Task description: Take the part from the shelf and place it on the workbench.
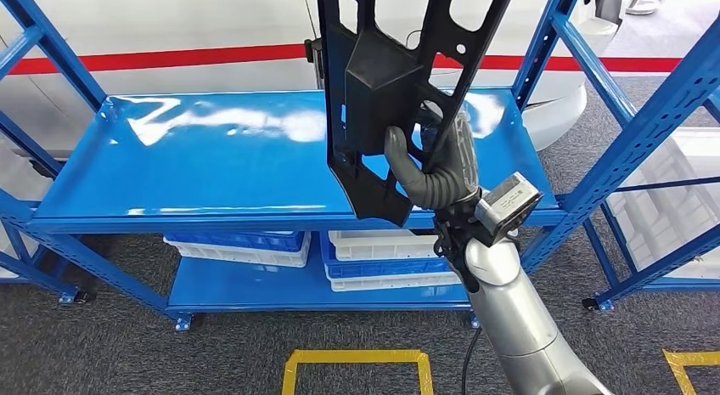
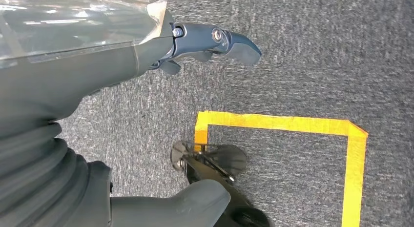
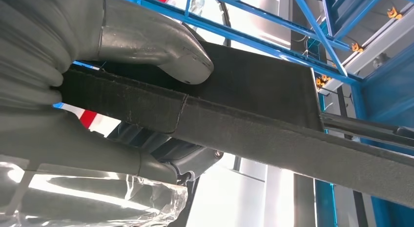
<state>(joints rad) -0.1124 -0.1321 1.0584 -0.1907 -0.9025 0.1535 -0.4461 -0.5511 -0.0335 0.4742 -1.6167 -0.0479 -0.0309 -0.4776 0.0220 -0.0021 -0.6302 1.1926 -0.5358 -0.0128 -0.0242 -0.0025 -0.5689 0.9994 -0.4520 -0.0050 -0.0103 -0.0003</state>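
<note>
Gripping the black part (image 1: 382,89) between thumb and fingers, the right hand (image 1: 437,170) holds it upright above the blue shelf (image 1: 212,166), off its top deck. The left hand (image 2: 146,46) hangs over grey carpet near yellow floor tape (image 2: 293,123), holding nothing, fingers loosely apart.

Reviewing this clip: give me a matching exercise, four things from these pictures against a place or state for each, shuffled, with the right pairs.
Things
1. black part
2. right hand
3. white and blue bins
4. yellow tape outline

Places or states
A. on the grey carpet in front of the shelf
B. on the lower shelf level
C. held upright above the blue shelf top
D. gripping the part, thumb across its front

Pairs: 1-C, 2-D, 3-B, 4-A
</note>
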